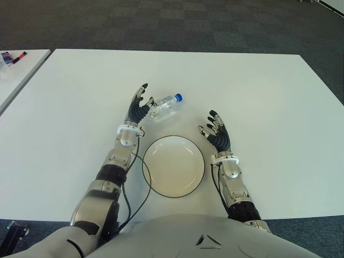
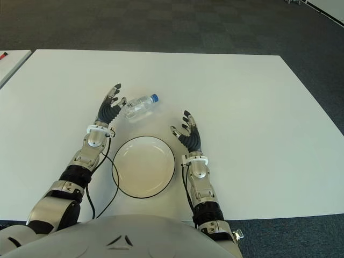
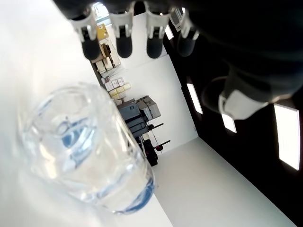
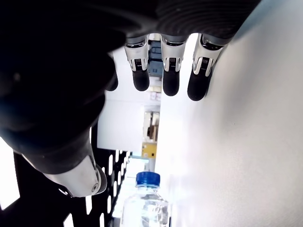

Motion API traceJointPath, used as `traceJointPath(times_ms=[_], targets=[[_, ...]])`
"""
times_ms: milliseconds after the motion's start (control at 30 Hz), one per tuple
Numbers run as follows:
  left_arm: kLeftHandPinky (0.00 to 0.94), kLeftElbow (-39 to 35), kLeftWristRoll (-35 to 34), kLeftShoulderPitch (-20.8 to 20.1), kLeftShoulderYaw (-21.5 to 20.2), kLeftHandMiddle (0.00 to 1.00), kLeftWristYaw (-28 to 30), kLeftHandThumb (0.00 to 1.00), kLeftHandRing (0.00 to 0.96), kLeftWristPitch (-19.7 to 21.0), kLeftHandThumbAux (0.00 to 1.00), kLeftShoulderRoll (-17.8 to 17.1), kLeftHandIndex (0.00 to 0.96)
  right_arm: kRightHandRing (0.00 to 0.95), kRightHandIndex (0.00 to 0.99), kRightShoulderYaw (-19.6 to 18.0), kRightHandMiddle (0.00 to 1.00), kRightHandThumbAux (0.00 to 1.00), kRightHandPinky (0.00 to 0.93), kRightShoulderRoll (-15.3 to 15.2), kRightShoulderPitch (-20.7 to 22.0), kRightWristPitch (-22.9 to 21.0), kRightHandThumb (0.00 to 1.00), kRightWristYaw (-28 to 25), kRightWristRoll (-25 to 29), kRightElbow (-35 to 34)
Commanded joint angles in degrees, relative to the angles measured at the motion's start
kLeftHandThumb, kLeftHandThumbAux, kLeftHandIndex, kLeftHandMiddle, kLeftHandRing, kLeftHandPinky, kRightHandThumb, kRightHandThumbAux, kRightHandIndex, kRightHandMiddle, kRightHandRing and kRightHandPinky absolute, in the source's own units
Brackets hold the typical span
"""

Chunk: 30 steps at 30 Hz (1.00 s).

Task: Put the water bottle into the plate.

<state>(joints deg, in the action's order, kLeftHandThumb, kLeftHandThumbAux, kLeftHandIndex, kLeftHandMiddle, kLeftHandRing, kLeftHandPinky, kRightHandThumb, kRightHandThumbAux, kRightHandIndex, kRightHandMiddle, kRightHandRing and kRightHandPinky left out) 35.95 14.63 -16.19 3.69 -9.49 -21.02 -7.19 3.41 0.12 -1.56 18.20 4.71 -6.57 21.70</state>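
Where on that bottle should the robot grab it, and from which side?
Probably around the clear middle of the bottle, coming from its base end, where the open left hand already is. It lies on its side on the table, blue cap pointing away from that hand, so its round body is easy to wrap.

The water bottle (image 1: pixel 164 106) is showing clear, glossy plastic with a blue cap. The plate (image 1: pixel 173 165) is looking smooth and glazed, and the tabletop (image 1: pixel 258 91) is appearing matt white.

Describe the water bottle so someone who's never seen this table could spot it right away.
On the white table, look just beyond the round plate. The water bottle lies on its side by the left hand's open fingers. It is the only clear, blue-capped thing there.
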Motion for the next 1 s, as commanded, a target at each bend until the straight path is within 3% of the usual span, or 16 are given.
traceJointPath(times_ms=[33, 1000], targets=[[0.062, -0.65, 1.2, 1.26, 0.63, 0.0, -0.68, 0.575, 0.006, 1.22, 0.472, -0.68, 0.0, 0.094, 0.077, -0.15, 0.09, 0.793, 0.134, 0.15, -1.11, -1.75, 0.259, -0.27, 0.34, 2.04], [0.075, -0.26, 2.52, 0.73, 0.91, 0.005, -0.9, 0.582, 0.018, 0.66, 0.465, -1.46, 0.0, 0.093, 0.078, -0.14, 0.09, 0.788, 0.133, 0.72, -0.87, -1.69, 0.267, 0.21, 0.15, 2.49]])
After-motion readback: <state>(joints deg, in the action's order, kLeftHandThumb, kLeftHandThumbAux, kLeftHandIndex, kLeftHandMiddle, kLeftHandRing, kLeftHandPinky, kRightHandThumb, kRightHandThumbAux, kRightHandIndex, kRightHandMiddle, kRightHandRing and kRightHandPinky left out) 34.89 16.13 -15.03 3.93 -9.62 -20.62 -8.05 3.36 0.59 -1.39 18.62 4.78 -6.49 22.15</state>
